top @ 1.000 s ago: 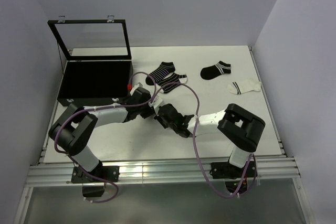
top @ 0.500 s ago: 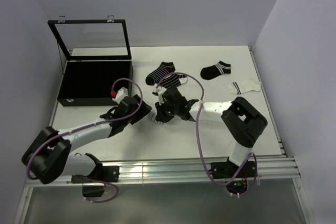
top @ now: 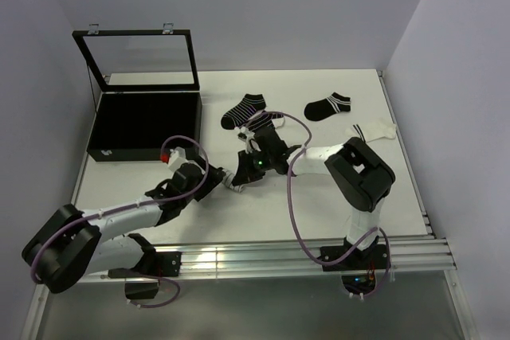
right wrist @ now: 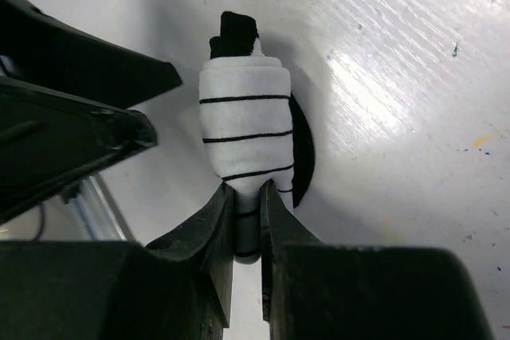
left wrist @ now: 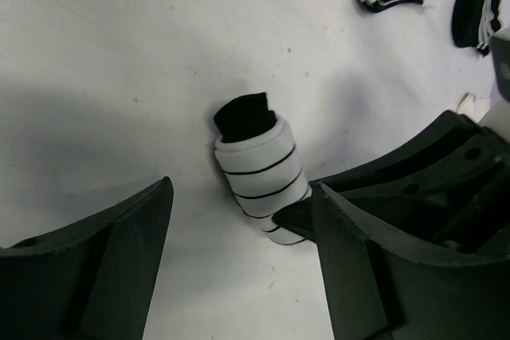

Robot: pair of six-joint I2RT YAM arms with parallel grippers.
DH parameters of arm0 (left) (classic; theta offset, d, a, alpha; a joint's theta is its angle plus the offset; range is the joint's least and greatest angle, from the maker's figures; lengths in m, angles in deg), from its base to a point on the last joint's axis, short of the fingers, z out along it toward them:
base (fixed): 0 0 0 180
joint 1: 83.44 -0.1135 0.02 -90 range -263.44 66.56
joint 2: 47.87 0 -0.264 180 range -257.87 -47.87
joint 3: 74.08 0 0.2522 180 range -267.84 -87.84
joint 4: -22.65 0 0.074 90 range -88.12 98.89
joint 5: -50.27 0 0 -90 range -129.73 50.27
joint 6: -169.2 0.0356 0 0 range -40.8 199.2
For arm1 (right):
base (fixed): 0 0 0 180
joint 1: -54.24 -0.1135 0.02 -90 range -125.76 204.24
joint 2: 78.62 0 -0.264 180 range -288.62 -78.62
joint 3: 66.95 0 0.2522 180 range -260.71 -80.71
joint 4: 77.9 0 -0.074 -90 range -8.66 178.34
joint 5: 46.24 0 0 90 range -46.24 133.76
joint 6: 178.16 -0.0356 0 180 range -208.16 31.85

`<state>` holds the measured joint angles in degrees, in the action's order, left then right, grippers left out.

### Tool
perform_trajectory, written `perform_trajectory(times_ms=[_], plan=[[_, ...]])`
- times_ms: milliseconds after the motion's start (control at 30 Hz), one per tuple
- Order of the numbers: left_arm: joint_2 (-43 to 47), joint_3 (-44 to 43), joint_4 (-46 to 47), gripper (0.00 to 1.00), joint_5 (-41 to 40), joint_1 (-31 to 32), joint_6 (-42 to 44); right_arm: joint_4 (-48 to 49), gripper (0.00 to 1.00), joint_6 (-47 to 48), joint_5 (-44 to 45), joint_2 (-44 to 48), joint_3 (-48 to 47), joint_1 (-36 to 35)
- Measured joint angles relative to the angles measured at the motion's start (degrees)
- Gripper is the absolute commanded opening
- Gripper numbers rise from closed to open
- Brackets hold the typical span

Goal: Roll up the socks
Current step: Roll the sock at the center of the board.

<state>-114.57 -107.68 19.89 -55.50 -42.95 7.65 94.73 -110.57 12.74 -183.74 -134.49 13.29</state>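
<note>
Rolled sock (right wrist: 243, 129) lies mid-table, its end pinched by the right gripper (right wrist: 247, 195). The left gripper (left wrist: 239, 197) has just spread wide and now straddles the roll without touching it. This roll isn't finished yet, while flat socks (top: 327, 107) wait beyond.

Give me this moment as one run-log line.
right gripper: pinching rolled sock end | left gripper: open, not gripping | flat socks: unrolled, farther back
</note>
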Motion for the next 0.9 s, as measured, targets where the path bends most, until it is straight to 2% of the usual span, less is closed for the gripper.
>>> perform_trajectory(times_ms=[133,367,667,900], plan=[[-4.9,0.0,2.45,0.74,1.07,0.61,-1.18,3.69,0.0,-4.5,-4.2,-1.22,1.42,2.25],[-10.67,-1.66,8.35,0.71,1.86,1.4,-3.28,6.8,0.0,-8.28,-6.6,-2.62,2.01,2.69],[-15.32,-4.48,9.7,0.65,1.92,1.7,-6.36,13.73,0.0,-13.81,-8.41,-3.17,5.38,3.74],[-14.95,-4.66,8.41,0.69,0.92,2.27,-9.03,22.82,0.0,-20.26,-11.34,-5.4,8.55,5.18]])
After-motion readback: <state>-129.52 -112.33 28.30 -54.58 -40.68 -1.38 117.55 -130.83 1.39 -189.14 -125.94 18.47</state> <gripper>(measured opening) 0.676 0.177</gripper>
